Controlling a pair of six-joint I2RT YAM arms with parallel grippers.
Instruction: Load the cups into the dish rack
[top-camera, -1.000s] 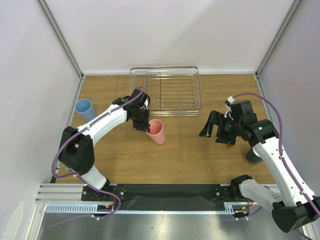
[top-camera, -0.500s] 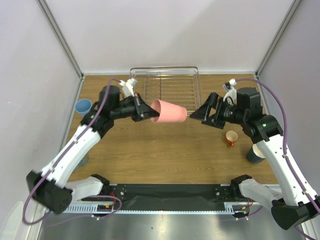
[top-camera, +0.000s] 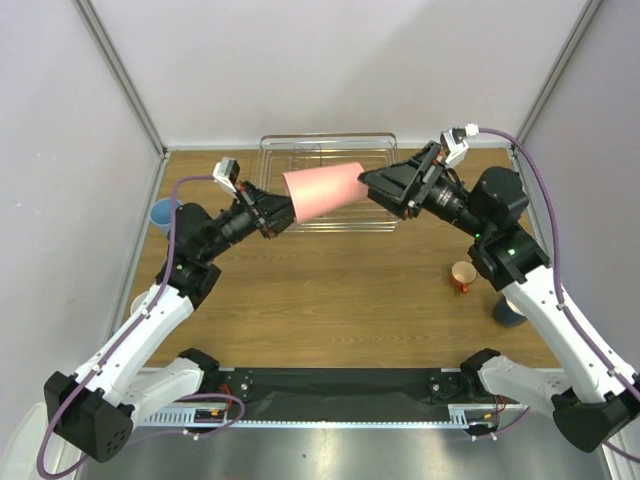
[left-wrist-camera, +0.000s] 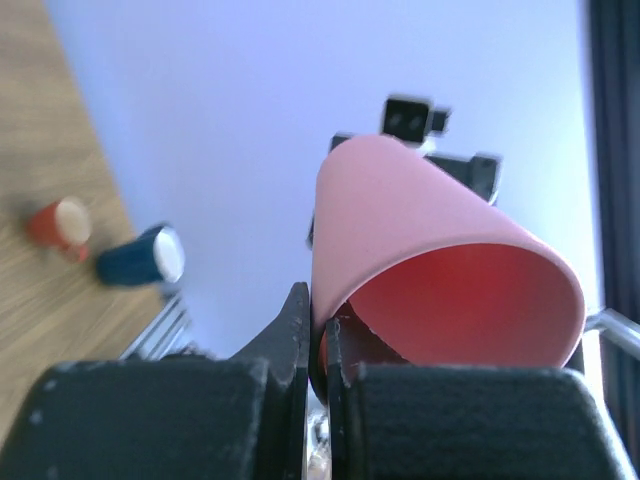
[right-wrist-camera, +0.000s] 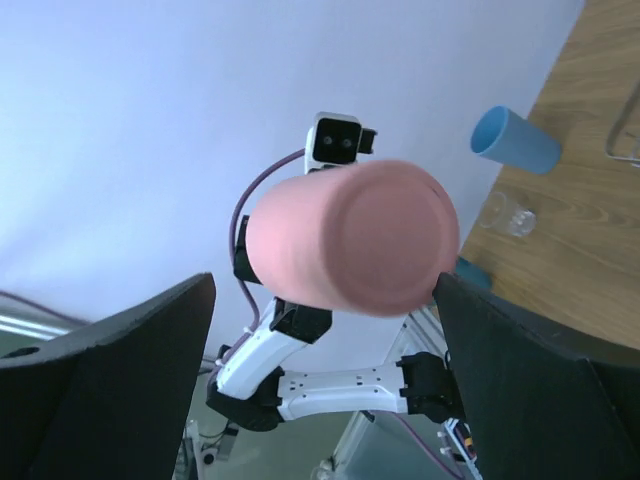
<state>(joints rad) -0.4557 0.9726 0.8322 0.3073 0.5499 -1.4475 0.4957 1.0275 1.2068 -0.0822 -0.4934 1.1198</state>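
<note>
My left gripper (top-camera: 276, 214) is shut on the rim of the pink tumbler (top-camera: 322, 188) and holds it on its side in the air, above the front of the dish rack (top-camera: 300, 142). In the left wrist view the fingers (left-wrist-camera: 298, 322) pinch the tumbler's wall (left-wrist-camera: 420, 220). My right gripper (top-camera: 372, 184) is open, with its fingers on either side of the tumbler's base (right-wrist-camera: 350, 240). The light blue tumbler (top-camera: 163, 213) stands at the table's left. The small orange cup (top-camera: 462, 275) and the dark blue mug (top-camera: 510, 312) are at the right.
The clear glass (right-wrist-camera: 505, 212) stands near the light blue tumbler (right-wrist-camera: 515, 140) on the table's left side. The orange cup (left-wrist-camera: 58, 222) and the dark blue mug (left-wrist-camera: 140, 258) also show in the left wrist view. White walls enclose the table.
My left arm has lifted the pink tumbler off the table and carried it back over the rack's front. My right gripper has risen and moved left to the tumbler's base.
</note>
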